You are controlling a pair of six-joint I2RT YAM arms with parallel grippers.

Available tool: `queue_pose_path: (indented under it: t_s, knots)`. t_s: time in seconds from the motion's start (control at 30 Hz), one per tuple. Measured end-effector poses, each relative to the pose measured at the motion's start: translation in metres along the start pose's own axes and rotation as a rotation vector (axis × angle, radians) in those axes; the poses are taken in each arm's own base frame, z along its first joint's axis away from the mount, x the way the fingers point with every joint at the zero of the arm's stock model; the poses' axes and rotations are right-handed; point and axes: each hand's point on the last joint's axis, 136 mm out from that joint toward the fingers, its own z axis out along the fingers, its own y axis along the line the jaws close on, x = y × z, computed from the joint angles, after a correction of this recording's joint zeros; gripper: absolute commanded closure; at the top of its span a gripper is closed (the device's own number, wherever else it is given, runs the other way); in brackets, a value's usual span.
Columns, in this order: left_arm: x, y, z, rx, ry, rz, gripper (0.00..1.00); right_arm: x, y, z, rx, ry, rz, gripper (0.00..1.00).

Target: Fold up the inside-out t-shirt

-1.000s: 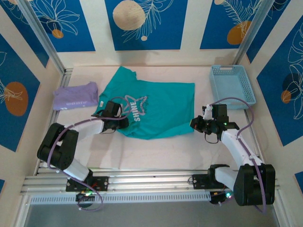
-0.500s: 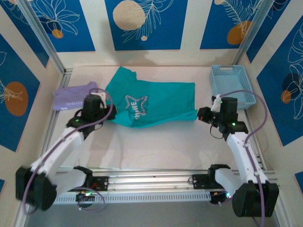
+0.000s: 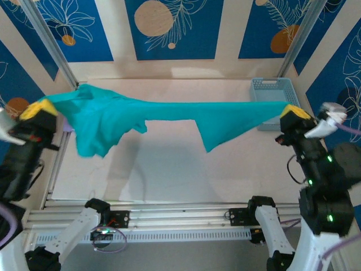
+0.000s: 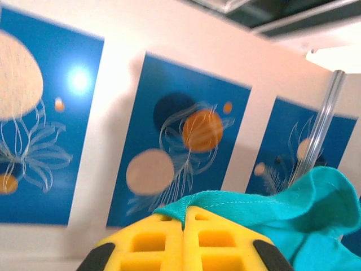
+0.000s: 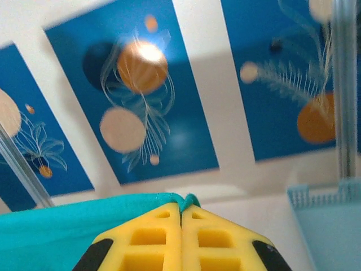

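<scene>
1. Teal-green and cotton, the short-sleeved t-shirt (image 3: pixel 169 110) hangs in the air above the pale worktop (image 3: pixel 169 169). It is drawn out into one long band from the left side to the right.
2. Its upper edge runs nearly taut. Below that the cloth sags in two loose flaps: a wide, bunched one near the left end and a pointed one right of the middle. The cloth that shows is plain teal.
3. The left pincer (image 3: pixel 38 109) has its yellow fingertips pressed together on the t-shirt's left end. In the left wrist view a stitched hem comes out from between them.
4. The right pincer (image 3: pixel 294 111) is clamped the same way on the right end, just in front of the light-blue plastic mesh basket (image 3: pixel 269 84). The right wrist view shows the cloth edge caught between the fingers.
5. A little earlier the t-shirt lay flat on the worktop, its whitish star print facing up and both pincers low at its side edges. Both arms have since risen and spread apart, lifting the t-shirt clear.
</scene>
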Motion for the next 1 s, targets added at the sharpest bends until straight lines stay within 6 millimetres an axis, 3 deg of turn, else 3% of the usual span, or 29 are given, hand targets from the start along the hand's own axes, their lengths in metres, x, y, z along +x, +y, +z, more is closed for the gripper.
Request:
queue_pose_path:
  t_s: [0.1, 0.2, 0.3, 0.4, 0.5, 0.6, 0.77, 0.83, 0.9, 1.0]
  knots:
    - [-0.027, -0.006, -0.009, 0.014, -0.052, 0.020, 1.00, -0.030, 0.014, -0.030, -0.009, -0.088, -0.044, 1.00]
    - [-0.030, -0.008, 0.005, 0.008, -0.043, 0.044, 1.00, -0.041, 0.019, -0.043, -0.009, -0.122, -0.073, 1.00]
    - [-0.010, 0.000, 0.038, -0.038, 0.025, 0.083, 1.00, -0.037, 0.016, -0.039, -0.001, -0.106, -0.087, 1.00]
    - [0.032, 0.014, 0.082, -0.100, 0.126, 0.125, 1.00, -0.024, 0.007, -0.018, 0.013, -0.067, -0.090, 1.00]
    - [0.097, 0.033, 0.132, -0.160, 0.251, 0.170, 1.00, 0.008, -0.016, 0.030, 0.041, 0.019, -0.082, 1.00]
    - [0.179, 0.056, 0.178, -0.211, 0.375, 0.213, 1.00, 0.057, -0.049, 0.101, 0.076, 0.152, -0.055, 1.00]
    - [0.338, 0.117, 0.249, -0.296, 0.597, 0.235, 0.98, 0.185, -0.118, 0.238, 0.138, 0.427, 0.026, 0.99]
    - [0.398, 0.145, 0.274, -0.326, 0.669, 0.217, 0.77, 0.243, -0.144, 0.283, 0.166, 0.540, 0.061, 0.92]
    - [0.461, 0.171, 0.303, -0.346, 0.745, 0.182, 0.67, 0.302, -0.172, 0.330, 0.202, 0.649, 0.097, 0.82]
    - [0.537, 0.200, 0.346, -0.348, 0.818, 0.127, 0.48, 0.372, -0.204, 0.387, 0.249, 0.749, 0.125, 0.69]
